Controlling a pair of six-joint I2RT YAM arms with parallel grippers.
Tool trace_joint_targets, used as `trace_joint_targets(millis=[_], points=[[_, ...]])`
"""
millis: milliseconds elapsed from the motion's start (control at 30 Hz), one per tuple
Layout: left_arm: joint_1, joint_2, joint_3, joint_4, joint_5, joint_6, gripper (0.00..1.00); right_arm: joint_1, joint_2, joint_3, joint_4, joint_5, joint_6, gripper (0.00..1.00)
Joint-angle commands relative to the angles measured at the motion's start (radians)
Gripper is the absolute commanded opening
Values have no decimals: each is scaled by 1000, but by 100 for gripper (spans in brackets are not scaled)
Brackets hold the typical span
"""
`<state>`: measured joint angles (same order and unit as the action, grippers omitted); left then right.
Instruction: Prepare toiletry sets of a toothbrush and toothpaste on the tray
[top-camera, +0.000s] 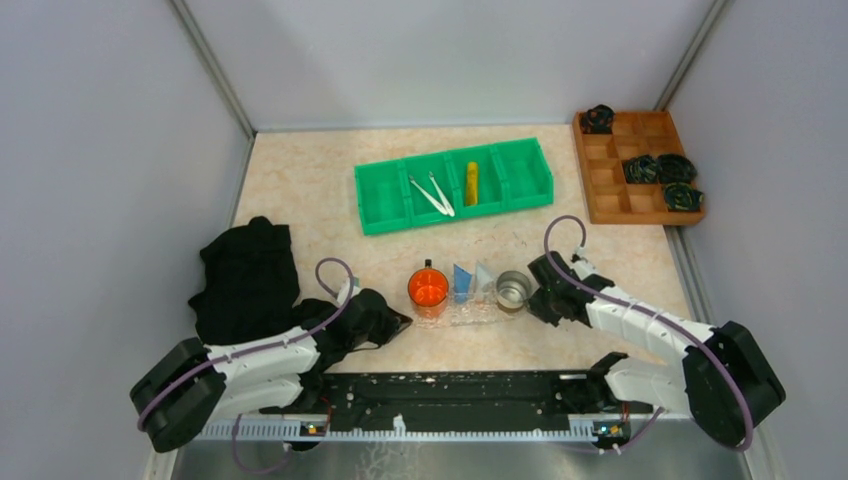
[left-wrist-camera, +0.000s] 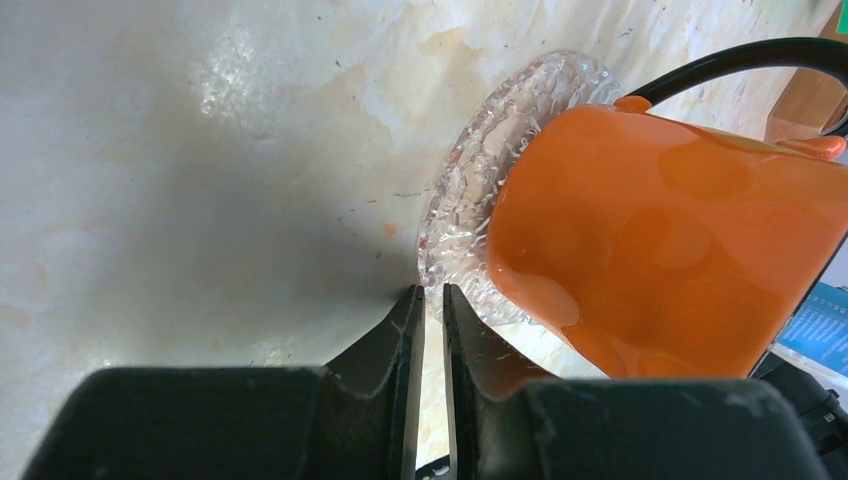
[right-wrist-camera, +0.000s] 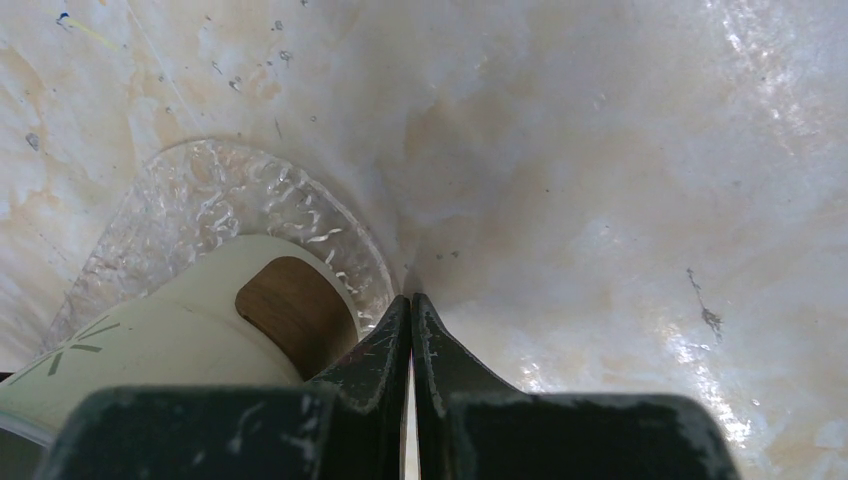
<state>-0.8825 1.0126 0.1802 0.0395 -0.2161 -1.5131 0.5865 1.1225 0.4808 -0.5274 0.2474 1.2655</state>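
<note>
The clear tray (top-camera: 470, 314) lies at the table's middle front. In it stand an orange cup (top-camera: 428, 288), a blue toothpaste (top-camera: 462, 283), a white toothpaste (top-camera: 483, 277) and a pale cup (top-camera: 513, 290). Two white toothbrushes (top-camera: 431, 195) and a yellow toothpaste (top-camera: 471, 183) lie in the green bin (top-camera: 380, 205). My left gripper (top-camera: 402, 322) (left-wrist-camera: 432, 290) is at the tray's left end, its jaws pinched on the bumpy rim (left-wrist-camera: 470, 170) beside the orange cup (left-wrist-camera: 680, 250). My right gripper (top-camera: 533, 300) (right-wrist-camera: 411, 297) is shut, tips at the tray's right rim (right-wrist-camera: 200, 190) by the pale cup (right-wrist-camera: 150, 340).
A black cloth (top-camera: 245, 275) lies at the left beside my left arm. A brown wooden compartmented box (top-camera: 640, 205) with several black bundles stands at the back right. Grey walls close in the table on both sides and the back.
</note>
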Motion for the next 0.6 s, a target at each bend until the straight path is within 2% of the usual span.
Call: trace_joint_targets(millis=[0,567], points=[[17,44,-44,-115,-16,71,20,-14,47,-17,16,-10,-10,0],[76,87,-41,-75,7,123,20,-30,78,-11,46,-21,-31,0]])
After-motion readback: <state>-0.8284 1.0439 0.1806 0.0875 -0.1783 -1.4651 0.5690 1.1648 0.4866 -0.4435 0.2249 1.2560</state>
